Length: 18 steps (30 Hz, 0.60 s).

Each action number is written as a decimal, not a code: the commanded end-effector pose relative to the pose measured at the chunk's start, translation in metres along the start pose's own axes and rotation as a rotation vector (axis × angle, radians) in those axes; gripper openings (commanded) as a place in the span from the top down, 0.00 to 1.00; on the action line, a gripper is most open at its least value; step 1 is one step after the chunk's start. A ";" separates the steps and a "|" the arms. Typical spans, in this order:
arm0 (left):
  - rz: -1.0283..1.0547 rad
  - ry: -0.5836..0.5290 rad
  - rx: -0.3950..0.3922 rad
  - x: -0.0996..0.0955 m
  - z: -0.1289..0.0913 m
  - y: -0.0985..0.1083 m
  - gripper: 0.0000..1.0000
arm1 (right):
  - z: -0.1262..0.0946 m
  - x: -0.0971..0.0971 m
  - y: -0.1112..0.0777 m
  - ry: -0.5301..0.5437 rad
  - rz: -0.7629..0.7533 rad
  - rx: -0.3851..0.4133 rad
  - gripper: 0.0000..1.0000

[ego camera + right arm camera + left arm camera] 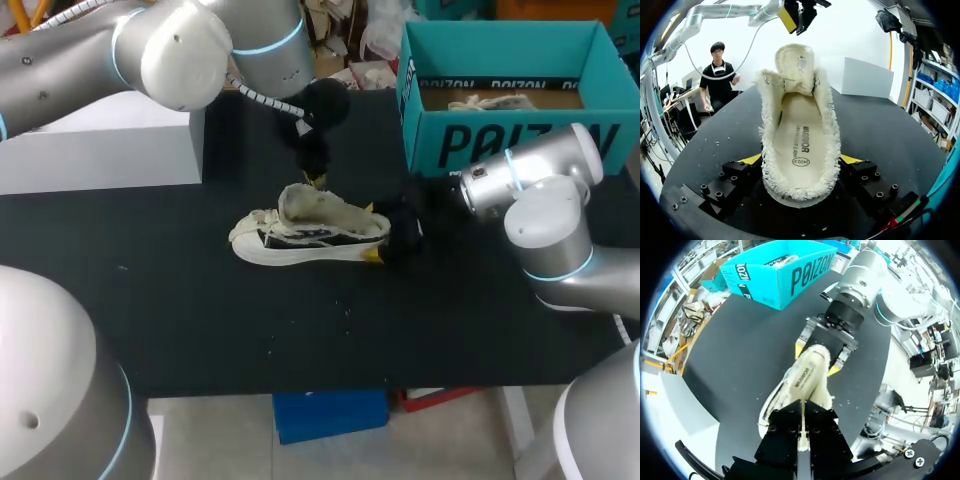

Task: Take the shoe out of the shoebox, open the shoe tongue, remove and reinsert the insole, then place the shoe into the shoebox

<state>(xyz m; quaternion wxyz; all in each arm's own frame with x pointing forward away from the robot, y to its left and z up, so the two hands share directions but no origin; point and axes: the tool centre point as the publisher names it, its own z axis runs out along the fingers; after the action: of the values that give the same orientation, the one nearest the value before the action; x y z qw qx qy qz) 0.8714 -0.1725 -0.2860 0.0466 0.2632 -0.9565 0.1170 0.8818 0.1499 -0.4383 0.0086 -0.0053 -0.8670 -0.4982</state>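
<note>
- Your black table (200,300) carries everything, and the open teal cardboard shoebox (500,140) is parked at the far right, well apart from the action.
- There's the white-and-black fleece-lined shoe (310,238), out on the table's middle, toe left, heel right.
- Your right gripper (801,159) has it: yellow tips clamped on both sides of the heel.
- Your left gripper (317,180) hangs just over the shoe's far side, fingers pressed together.
- The fluffy cream tongue (795,60) stands raised.
- The cream insole (801,135) lies inside.
</note>
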 end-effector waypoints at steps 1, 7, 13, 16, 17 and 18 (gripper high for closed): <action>0.003 0.014 -0.015 -0.003 0.001 -0.004 1.00 | 0.002 -0.001 -0.002 0.000 0.001 0.002 1.00; 0.204 0.178 0.033 -0.005 0.013 0.003 1.00 | 0.002 -0.001 -0.002 0.000 0.001 0.002 1.00; 0.340 0.224 -0.001 -0.006 0.020 -0.002 1.00 | 0.002 -0.001 -0.002 0.000 0.001 0.002 1.00; 0.368 0.219 -0.019 -0.006 0.020 -0.004 1.00 | 0.002 -0.001 -0.002 0.000 0.001 0.002 1.00; 0.359 0.203 -0.030 -0.007 0.021 -0.006 1.00 | 0.002 -0.001 -0.002 0.000 0.001 0.002 1.00; 0.372 0.200 -0.034 -0.007 0.021 -0.006 1.00 | 0.002 -0.001 -0.002 0.000 0.001 0.002 1.00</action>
<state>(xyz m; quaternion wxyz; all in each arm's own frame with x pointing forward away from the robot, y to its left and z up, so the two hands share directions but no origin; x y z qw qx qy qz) 0.8734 -0.1718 -0.3082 0.1156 0.0738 -0.9794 0.1484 0.8818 0.1498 -0.4383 0.0086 -0.0054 -0.8670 -0.4982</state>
